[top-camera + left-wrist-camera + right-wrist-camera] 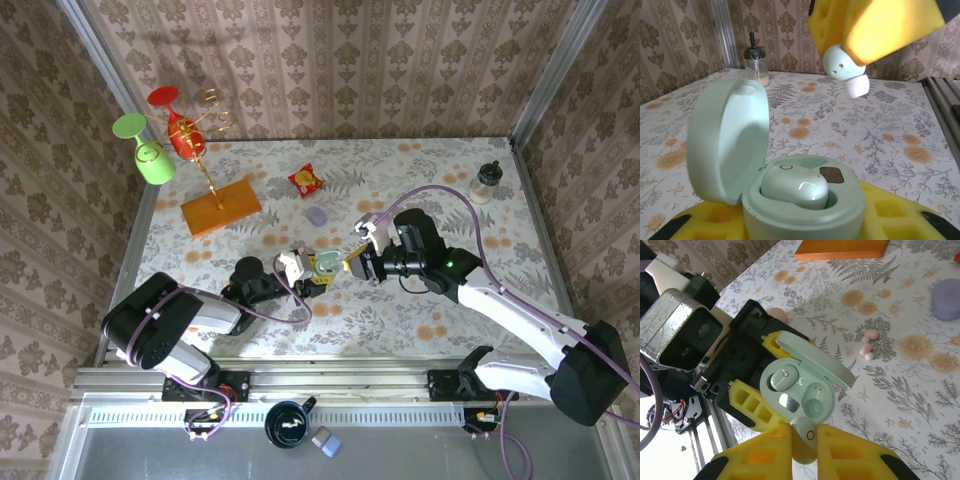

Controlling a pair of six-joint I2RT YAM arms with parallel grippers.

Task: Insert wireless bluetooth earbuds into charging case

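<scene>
My left gripper (pixel 805 222) is shut on a mint-green charging case (pixel 805 205), its yellow pads (pixel 747 400) on either side of the base. The lid (pixel 727 140) stands open. One mint earbud (pixel 795 186) sits in its socket (pixel 784 379); the other socket (pixel 814 405) is empty. My right gripper (pixel 805 440) is shut on a second mint earbud (pixel 806 437), held higher than the case (pixel 800 385) and apart from it. From the left wrist that earbud (pixel 845 67) hangs beyond the case. Both grippers meet mid-table (pixel 335 265).
Small pink earbuds (pixel 867 342) lie loose on the table beyond the case. A lilac case (pixel 317 215) and a red snack packet (pixel 306 180) lie further back. An orange-based stand with glasses (pixel 220 207) is back left, a small bottle (pixel 485 183) back right.
</scene>
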